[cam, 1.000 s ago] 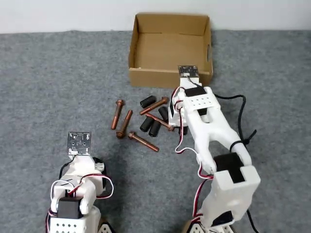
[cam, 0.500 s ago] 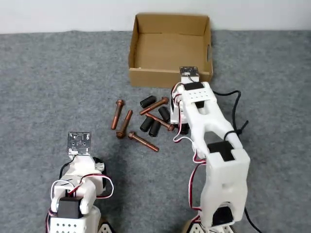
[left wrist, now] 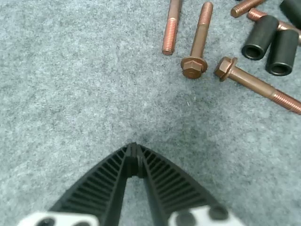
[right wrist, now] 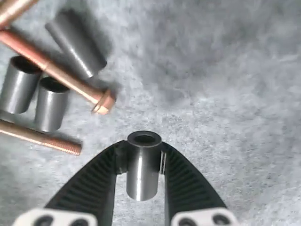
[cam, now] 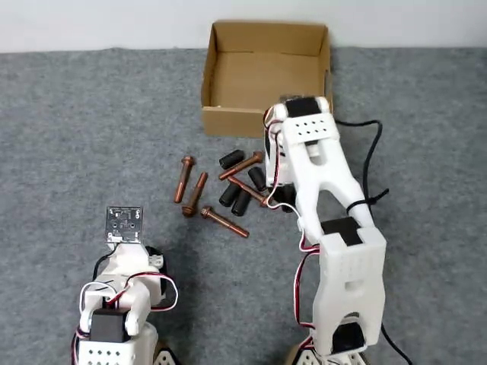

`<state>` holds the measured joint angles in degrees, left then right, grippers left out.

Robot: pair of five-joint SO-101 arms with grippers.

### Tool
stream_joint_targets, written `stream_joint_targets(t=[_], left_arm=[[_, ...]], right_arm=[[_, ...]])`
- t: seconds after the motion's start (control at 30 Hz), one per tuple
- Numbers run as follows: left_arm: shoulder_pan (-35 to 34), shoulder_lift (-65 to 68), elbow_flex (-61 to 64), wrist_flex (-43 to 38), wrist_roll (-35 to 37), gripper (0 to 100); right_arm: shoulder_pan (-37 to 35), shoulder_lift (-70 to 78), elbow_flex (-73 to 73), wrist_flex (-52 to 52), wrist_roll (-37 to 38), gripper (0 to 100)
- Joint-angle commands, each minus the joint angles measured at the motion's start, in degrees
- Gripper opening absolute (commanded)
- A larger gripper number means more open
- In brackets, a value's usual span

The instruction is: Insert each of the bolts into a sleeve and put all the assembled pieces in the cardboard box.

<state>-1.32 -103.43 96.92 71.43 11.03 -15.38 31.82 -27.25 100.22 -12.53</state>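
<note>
The right end effector point(right wrist: 142, 151) is clamped on a sleeve point(right wrist: 142, 172), gripping it by its sides over the table point(right wrist: 225, 70), with the open bore facing the wrist camera. It sits at the edge of the pile, in front of the box point(cam: 228, 120). The left end effector point(left wrist: 135, 151) hangs over the table short of the pile, its ribbed fingers pressed together on nothing.

The step in hand looks like the first assembly. One sleeve is picked, no bolt is in it, and the box shows no finished piece. The next move likely calls for the left arm to open and take one of the bolts point(cam: 195, 193) by its shank. It would then line the threaded tip with the bore. The fit looks close, so the two axes must agree.

The bolts are coppery metal with flanged hex heads, smooth shanks and threaded ends. The other sleeves point(cam: 243, 201) are short dark tubes, smooth and faintly shiny, likely to roll. The table is covered in a coarse grey felt-like carpet, which should slow them. The box is plain cardboard, open at the top.
</note>
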Motion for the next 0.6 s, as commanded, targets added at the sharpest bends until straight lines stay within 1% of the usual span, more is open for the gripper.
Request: stream_joint_targets(t=[0.0, 0.23, 0.57], left_arm=[[-0.18, -0.53, -0.48, 0.44, -0.09, 1], [-0.18, -0.53, -0.48, 0.44, -0.09, 1], [-0.18, -0.53, -0.48, 0.44, -0.09, 1]], right_arm=[[0.48, -8.84, -1.67, 2.59, -0.53, 0.9], [0.66, -25.89, 4.40, 2.68, -0.44, 0.8], [1.01, -54.46, 26.55, 2.24, -0.44, 0.8]])
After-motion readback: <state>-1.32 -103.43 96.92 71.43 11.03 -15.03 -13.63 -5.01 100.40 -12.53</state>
